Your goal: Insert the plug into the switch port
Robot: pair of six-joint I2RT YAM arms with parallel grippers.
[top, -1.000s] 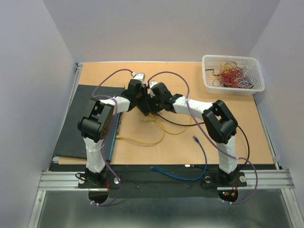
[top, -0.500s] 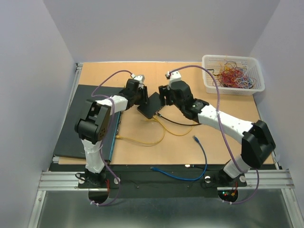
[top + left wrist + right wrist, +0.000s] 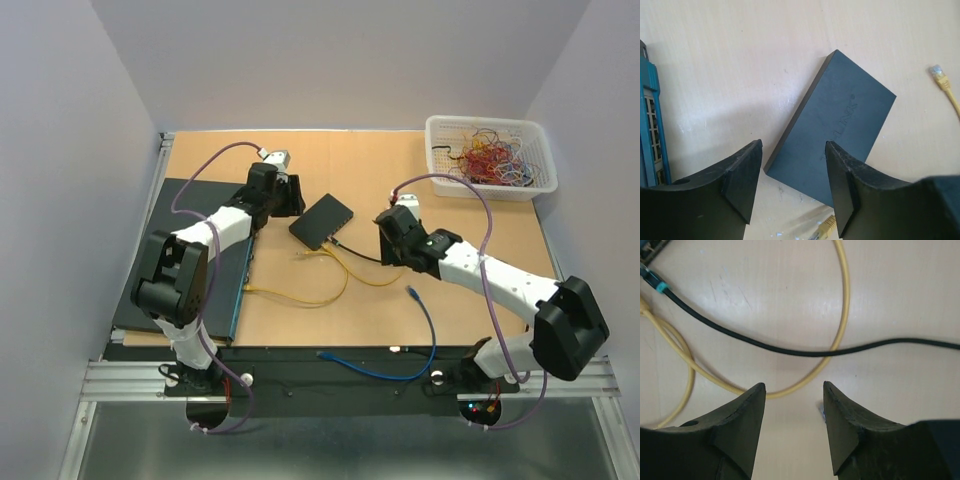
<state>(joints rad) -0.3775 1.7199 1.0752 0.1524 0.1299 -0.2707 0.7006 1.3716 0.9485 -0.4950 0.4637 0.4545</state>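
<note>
Lying flat, a matte rectangular switch (image 3: 835,125).

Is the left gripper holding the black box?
No, the left gripper is open and empty; the black box lies flat on the table, untouched.

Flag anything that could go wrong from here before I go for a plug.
Nothing steadies the switch, so an insertion push may slide it. The black cable and yellow cable cross beneath the right fingers; closing there could snag the wrong one and tug the switch.
</note>
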